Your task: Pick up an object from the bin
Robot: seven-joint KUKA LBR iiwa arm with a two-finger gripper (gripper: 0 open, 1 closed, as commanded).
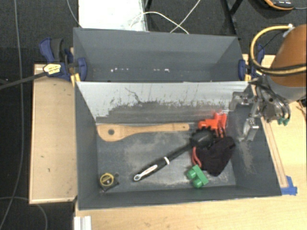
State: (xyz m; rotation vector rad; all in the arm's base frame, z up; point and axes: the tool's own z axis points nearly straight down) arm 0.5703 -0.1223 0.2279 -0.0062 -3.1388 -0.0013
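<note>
Three loose bits on the left, a small yellow tape measure [108, 179], a wooden spoon [144, 130] further back and a black ladle [165, 164] with a pale handle, lie well clear except for the ladle's head, so skip them. Rightward, a green block [196, 176], a bunched black cloth [217, 158] and a red plastic piece [213, 122] crowd together, and your gripper [250, 126] hangs just right of them; can't tell if the claw's wide or narrow. I'd drop straight onto the cloth's hump, minding the ladle head touching it.

Single overhead camera, tilted slightly sideways, whole bin [158, 61] framed; arm enters right.
</note>
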